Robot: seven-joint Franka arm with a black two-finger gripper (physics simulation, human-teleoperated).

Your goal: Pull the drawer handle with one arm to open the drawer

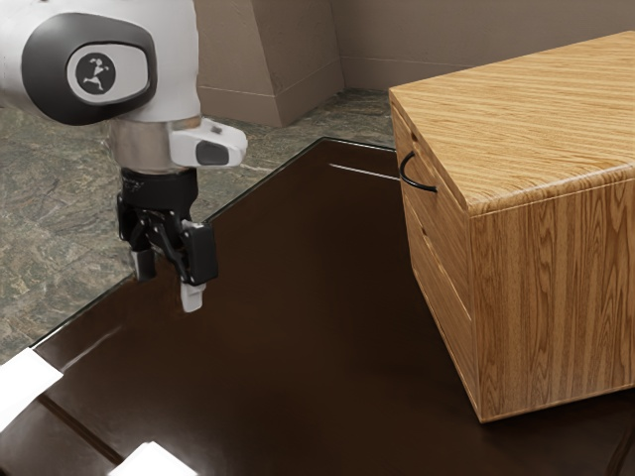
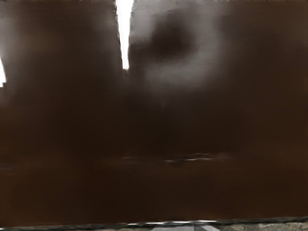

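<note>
The fingers of the black gripper stand apart, pointing down, with nothing between them and nothing touching them. One finger ends in a pale tip and the other is shorter and dark. The gripper hangs from a white arm above the tabletop, close to its edge on the exterior view's left and clear of the surface.

The tabletop is dark brown and glossy, with two bright white reflections near its near corner on the exterior view's left. In the wrist view the same dark sheen lies under the hand, crossed by a narrow white streak of light. Beyond the table is a grey-green stone-patterned floor and a plain beige wall with a jutting column.

A light oak cabinet stands on the tabletop toward its edge on the exterior view's right, well apart from the gripper. Its narrow face, turned toward the arm, carries the drawer. The drawer front sits flush with the cabinet, so it appears closed. The drawer handle, a thin black curved loop, juts from the upper part of that face, just under the cabinet's top.
</note>
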